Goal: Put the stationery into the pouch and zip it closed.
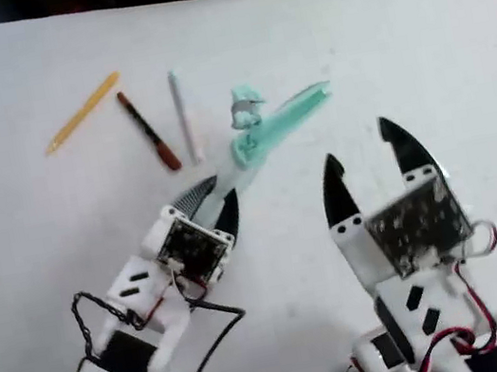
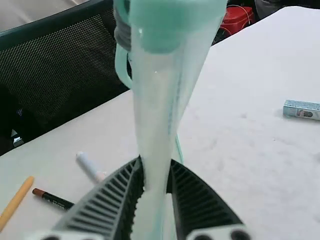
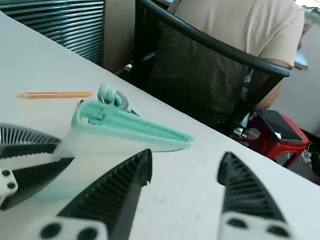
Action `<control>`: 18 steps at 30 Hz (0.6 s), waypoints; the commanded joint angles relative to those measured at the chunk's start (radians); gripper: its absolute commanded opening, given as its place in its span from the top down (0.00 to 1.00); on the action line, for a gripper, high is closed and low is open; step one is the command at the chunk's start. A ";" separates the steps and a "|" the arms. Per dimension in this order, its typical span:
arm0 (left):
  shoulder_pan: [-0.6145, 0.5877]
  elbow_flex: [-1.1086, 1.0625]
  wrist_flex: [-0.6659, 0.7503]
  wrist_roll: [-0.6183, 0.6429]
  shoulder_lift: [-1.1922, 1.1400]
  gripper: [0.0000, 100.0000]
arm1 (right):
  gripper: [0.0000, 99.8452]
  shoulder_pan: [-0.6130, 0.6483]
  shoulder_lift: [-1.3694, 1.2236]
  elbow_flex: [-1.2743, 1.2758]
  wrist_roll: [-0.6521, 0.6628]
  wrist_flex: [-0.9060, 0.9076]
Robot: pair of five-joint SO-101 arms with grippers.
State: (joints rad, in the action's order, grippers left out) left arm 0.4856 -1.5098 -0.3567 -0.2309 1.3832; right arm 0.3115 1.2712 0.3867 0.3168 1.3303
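A mint-green pouch [image 1: 269, 127] with a zipper along its top edge lies near the table's middle. My left gripper [image 1: 216, 202] is shut on the pouch's near end [image 2: 152, 165], pinching it between black ribbed fingers. The zipper pull and a small ring [image 3: 111, 95] sit at one end of the pouch [image 3: 125, 127]. Left of the pouch lie a white pen [image 1: 183, 116], a brown pencil [image 1: 147, 131] and a yellow pen [image 1: 82, 111]. My right gripper [image 1: 367, 167] stands open to the right of the pouch, with nothing between its fingers.
A small teal box [image 2: 301, 109] lies on the white table farther off. A black mesh chair [image 3: 210, 75] stands past the table's far edge, with a person seated behind it and a red object on the floor.
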 commanded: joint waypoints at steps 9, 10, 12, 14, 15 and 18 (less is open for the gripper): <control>-0.004 -0.064 0.068 -0.005 0.008 0.98 | 0.71 0.309 -0.754 -0.993 -0.120 0.392; -0.004 -0.064 0.068 -0.005 0.008 0.98 | 0.70 0.309 -0.803 -0.991 -0.121 0.392; -0.004 -0.064 0.068 -0.005 0.008 0.98 | 0.70 0.305 -0.877 -1.005 -0.158 0.390; -0.004 -0.064 0.068 -0.005 0.008 0.97 | 0.70 0.305 -0.912 -1.037 -0.190 0.389; -0.004 -0.063 0.068 -0.005 0.008 0.97 | 0.70 0.308 -0.923 -1.051 -0.192 0.389; -0.002 -0.063 0.068 -0.005 0.008 0.97 | 0.70 0.309 -0.949 -1.056 -0.195 0.389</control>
State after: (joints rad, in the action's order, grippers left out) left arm 0.4841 -1.5696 -0.2938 -0.2309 1.3924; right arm 0.6153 0.3414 -0.6337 0.1327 1.7169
